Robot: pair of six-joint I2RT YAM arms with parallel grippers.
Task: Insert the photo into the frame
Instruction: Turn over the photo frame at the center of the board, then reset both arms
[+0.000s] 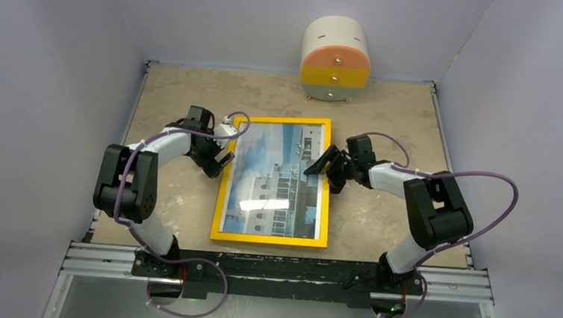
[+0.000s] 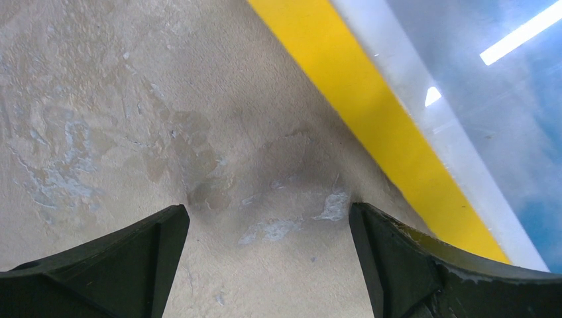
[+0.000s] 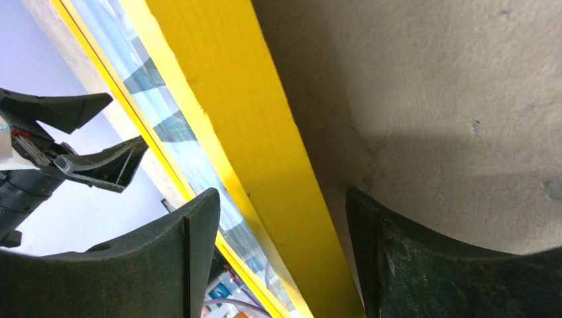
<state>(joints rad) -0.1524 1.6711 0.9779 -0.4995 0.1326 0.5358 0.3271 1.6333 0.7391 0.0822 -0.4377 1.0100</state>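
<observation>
The frame [image 1: 268,240] lies flat in the middle of the table, yellow front up. The photo [image 1: 273,177] of a white building under blue sky shows through its glass. My left gripper [image 1: 220,162] hovers just off the frame's left rail, open, with only bare table between its fingers [image 2: 268,222]; the yellow rail [image 2: 371,112] and the photo's edge [image 2: 490,86] run past its right finger. My right gripper [image 1: 321,165] stands open astride the right rail [image 3: 245,112], one finger over the glass and one on the table side, with a gap on each side [image 3: 283,205].
A small round-topped drawer unit [image 1: 336,58], white, orange and yellow, stands at the back edge of the table. Pale walls close in the left, right and back sides. The metal rail [image 1: 278,267] with both arm bases runs along the front.
</observation>
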